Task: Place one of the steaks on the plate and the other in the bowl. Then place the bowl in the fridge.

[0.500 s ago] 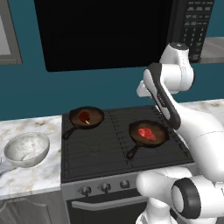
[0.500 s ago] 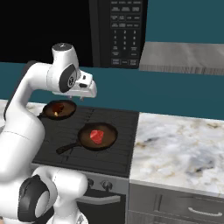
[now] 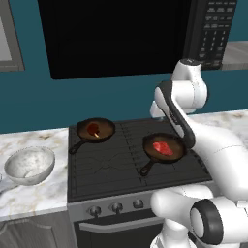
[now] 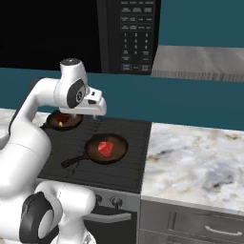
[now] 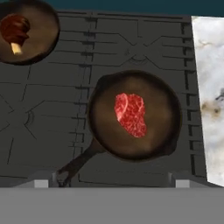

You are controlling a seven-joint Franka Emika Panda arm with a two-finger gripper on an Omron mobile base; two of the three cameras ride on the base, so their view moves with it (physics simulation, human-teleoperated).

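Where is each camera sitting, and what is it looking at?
Left base view: sits behind the arm on its left, looks forward and down at the stove, two skillets and the bowl; the white arm rises at lower right.
Right base view: sits behind on the right, looks at the same stove and the counter; the arm rises at lower left.
Hand view: sits on the hand, looks down at the red-pink steak in its skillet; open finger tips show at the bottom.
All three share both steaks in skillets.
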